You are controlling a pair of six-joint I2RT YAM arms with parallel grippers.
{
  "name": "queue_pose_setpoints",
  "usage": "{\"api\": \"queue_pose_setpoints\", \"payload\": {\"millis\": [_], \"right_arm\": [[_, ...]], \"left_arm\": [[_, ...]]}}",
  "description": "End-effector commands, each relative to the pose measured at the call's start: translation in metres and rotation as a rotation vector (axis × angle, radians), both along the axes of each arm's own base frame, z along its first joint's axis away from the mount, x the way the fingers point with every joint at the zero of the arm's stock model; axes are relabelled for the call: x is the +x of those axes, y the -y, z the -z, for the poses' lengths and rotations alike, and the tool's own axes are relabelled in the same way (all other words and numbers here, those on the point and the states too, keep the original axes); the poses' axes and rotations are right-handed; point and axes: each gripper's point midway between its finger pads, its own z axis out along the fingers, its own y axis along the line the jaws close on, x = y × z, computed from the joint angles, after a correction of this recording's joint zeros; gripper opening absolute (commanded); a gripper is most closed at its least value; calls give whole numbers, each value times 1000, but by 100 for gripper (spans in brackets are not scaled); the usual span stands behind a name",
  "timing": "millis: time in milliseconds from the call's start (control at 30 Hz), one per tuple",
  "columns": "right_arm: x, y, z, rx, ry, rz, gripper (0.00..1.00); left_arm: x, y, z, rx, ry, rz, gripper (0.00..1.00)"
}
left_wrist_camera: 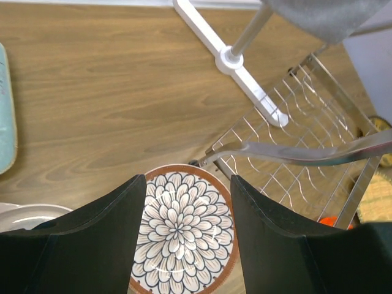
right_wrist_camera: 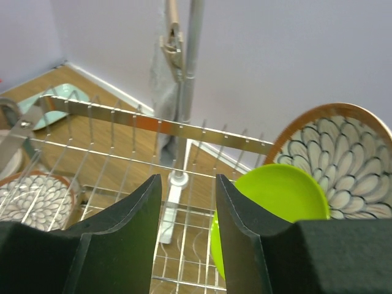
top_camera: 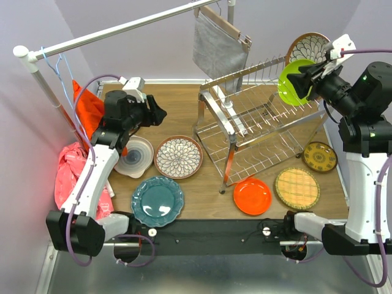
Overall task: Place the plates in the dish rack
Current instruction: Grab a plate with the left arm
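Note:
The metal dish rack (top_camera: 263,119) stands at the centre right. A lime green plate (top_camera: 293,86) and a brown-rimmed floral plate (top_camera: 309,46) stand upright in its upper tier. My right gripper (top_camera: 301,79) is open and empty right beside the lime plate (right_wrist_camera: 282,193); in the right wrist view the gripper (right_wrist_camera: 187,179) looks level across the rack wires (right_wrist_camera: 153,122). My left gripper (top_camera: 160,113) is open and empty above a second floral plate (top_camera: 178,157), which shows between its jaws (left_wrist_camera: 179,229). On the table lie white-grey swirl (top_camera: 136,156), teal (top_camera: 157,201), orange (top_camera: 252,196), yellow woven (top_camera: 296,188) and dark-yellow (top_camera: 320,157) plates.
A long white clothes rail (top_camera: 122,27) crosses the back, with a grey cloth on a wooden hanger (top_camera: 217,43). Its white foot (left_wrist_camera: 236,61) lies beside the rack. Orange cloth (top_camera: 86,107) and a pink bundle (top_camera: 67,177) sit at the left edge.

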Motion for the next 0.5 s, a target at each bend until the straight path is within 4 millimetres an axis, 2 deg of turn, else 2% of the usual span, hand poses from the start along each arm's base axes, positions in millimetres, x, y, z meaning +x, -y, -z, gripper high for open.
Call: {"api": "queue_pose_setpoints", "payload": {"millis": [0, 233, 467], "right_arm": [[-9, -23, 5, 35, -44, -150, 52], [-14, -21, -3, 53, -30, -135, 53], [-24, -1, -16, 83, 20, 0, 53]], "left_arm": [[-5, 11, 23, 77, -77, 39, 66], [-13, 13, 40, 100, -108, 58, 66], [-16, 11, 66, 120, -150, 56, 66]]}}
